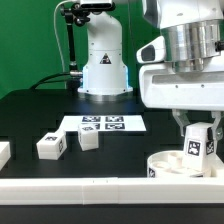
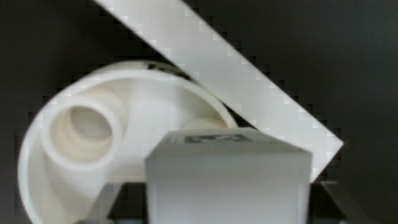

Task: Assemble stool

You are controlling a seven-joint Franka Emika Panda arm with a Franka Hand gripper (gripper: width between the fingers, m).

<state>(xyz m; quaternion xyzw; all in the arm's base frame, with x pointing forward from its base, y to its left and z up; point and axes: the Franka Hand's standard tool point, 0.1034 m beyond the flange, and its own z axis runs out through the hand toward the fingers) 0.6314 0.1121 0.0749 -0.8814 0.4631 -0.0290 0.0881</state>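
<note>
Stool seat [image 1: 172, 166] at the exterior view's lower right, touching the front border rail [image 1: 80, 187], gripper [image 1: 197, 136] clamped on an upright leg block [image 1: 197, 146] just over the seat, two loose legs [image 1: 51, 146] and the marker board [image 1: 104, 124] well apart toward the exterior view's left

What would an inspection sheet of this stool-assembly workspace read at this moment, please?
Surface: black table, long white border rail at its near edge.
Job's things: round white plastic dish-like seat; white tagged block legs: first loose leg, second loose leg, held leg upright over the seat.
Clutter: flat white marker board; white piece cut off at the exterior view's left edge.
Grippers: two-finger gripper shut on the held leg.
Cables: dark strand beside white robot base; cable or post unclear.
Surroundings: green backdrop.
</note>
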